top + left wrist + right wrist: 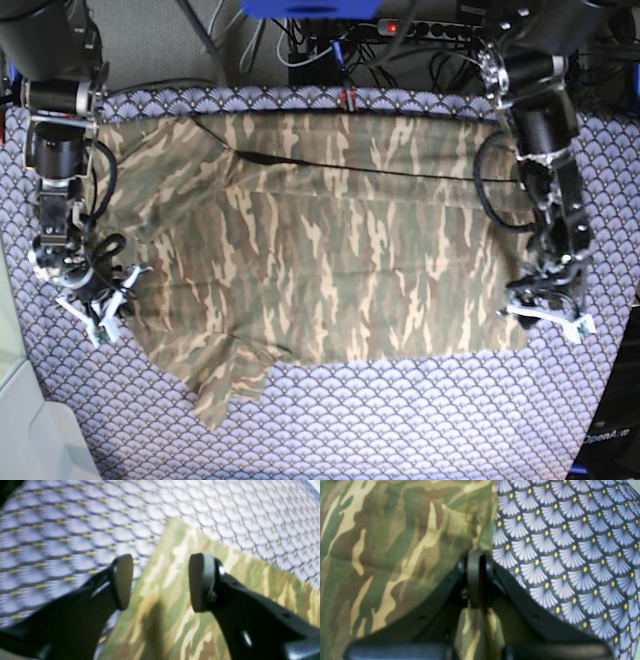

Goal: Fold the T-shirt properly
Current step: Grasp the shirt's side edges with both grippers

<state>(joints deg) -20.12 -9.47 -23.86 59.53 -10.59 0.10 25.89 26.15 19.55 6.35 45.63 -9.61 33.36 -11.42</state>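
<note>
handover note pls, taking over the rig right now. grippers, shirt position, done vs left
Right gripper: shut on the T-shirt, pinching its edge; a strip of camo cloth runs between the fingers.
Left gripper: open, holding nothing, poised over a shirt corner where it meets the purple scale-patterned cloth.
Shirt: lying spread out on the purple cloth, mostly flat; one sleeve juts toward the near edge in the base view, with some wrinkling near it.
Done: one edge gripped.
Left: the left gripper has not closed on its corner yet; no fold is visible, so probably all the folding remains.
</note>
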